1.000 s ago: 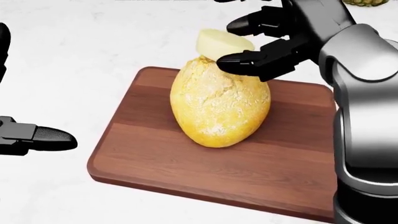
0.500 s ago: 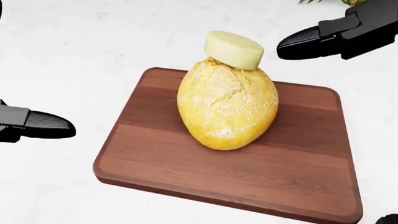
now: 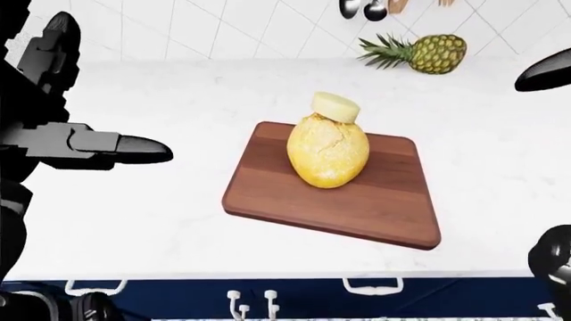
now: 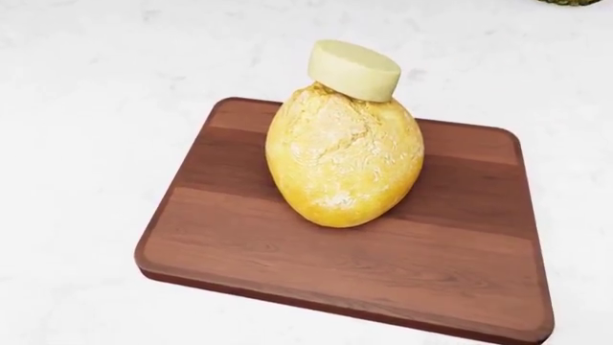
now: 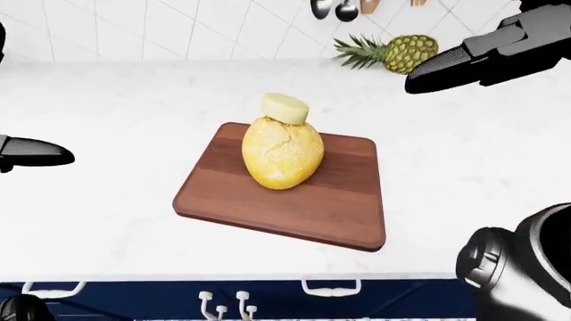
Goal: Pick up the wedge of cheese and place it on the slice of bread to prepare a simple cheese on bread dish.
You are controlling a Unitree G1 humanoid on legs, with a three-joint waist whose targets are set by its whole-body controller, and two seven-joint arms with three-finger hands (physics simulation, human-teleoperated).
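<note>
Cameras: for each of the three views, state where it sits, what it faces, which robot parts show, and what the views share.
Head view: on the head, looking steeply down at the bread, cheese and cutting board; no body shows.
Left-eye view: head-mounted, wider; left hand at left.
Right-eye view: its twin; right hand at top right.
All share bread, cheese, board.

My right hand (image 5: 482, 50) is showing glossy black, and just below and to its left the cheese (image 4: 353, 69) is showing pale creamy yellow, plain and unmarked. Beneath it the bread (image 4: 345, 163) is glowing golden yellow, mottled with a whitish floury dusting and crackled lines. The board (image 4: 287, 251) is showing reddish brown in darker and lighter wood bands. The desk (image 4: 86, 108) is looking white with faint grey marbling. Beside my right hand, the pineapple (image 3: 436, 53) is showing yellow-brown scales and green leaves. My left hand (image 3: 80, 140) is showing black and grey.
</note>
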